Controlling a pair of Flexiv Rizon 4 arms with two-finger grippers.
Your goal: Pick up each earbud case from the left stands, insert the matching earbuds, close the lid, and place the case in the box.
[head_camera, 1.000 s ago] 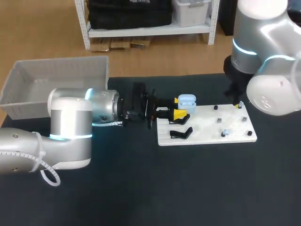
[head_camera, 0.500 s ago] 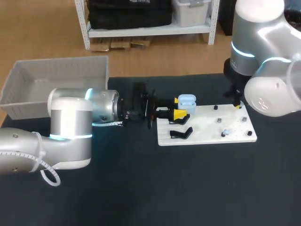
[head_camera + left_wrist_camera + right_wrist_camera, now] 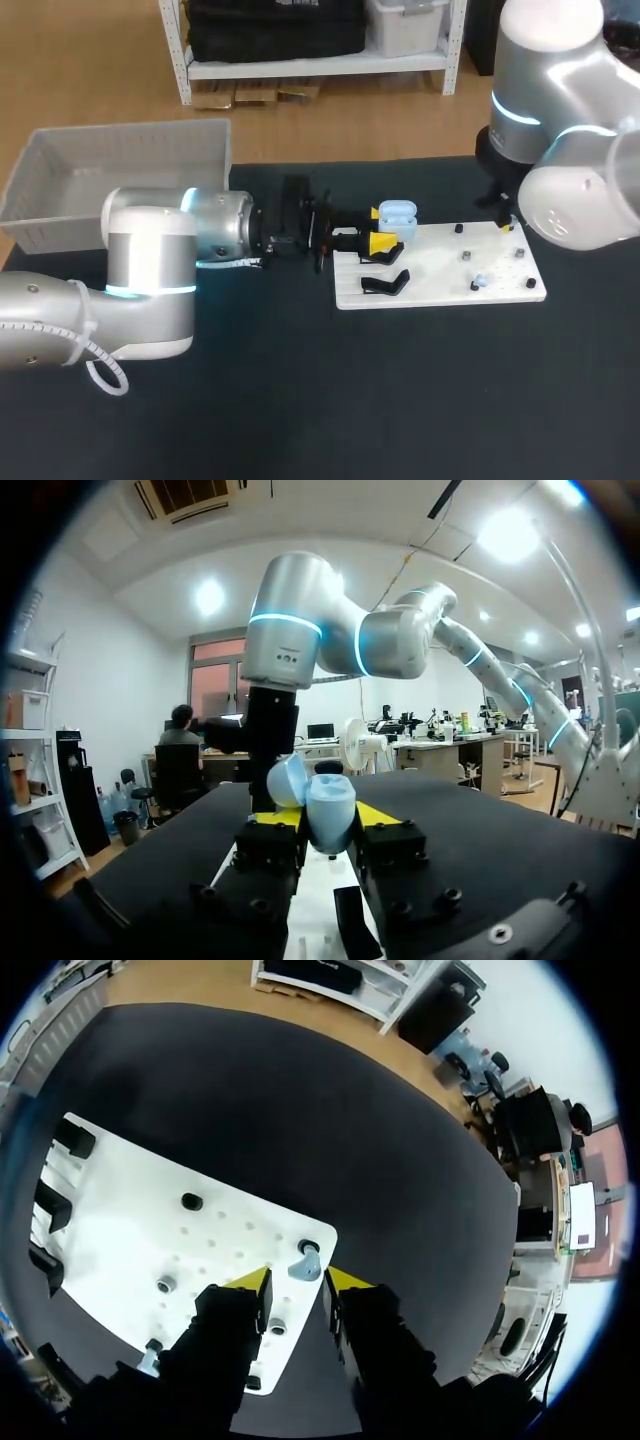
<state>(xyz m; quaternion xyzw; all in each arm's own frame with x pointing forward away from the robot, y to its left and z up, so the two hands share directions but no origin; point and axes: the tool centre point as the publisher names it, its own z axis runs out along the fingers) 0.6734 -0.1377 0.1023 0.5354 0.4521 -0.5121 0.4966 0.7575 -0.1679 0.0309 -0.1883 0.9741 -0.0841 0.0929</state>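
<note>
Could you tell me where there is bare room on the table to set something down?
Widest bare stretch: the table on the near side of the board, right of my left arm. Crowded: the board's left end, where the left gripper holds the case, and its far right corner, at the right gripper.

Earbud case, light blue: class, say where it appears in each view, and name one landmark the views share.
Head view: earbud case at the white board's left end, in the left gripper.
Left wrist view: held in its own gripper.
Right wrist view: not in it.
Landmark: the white board.
</note>
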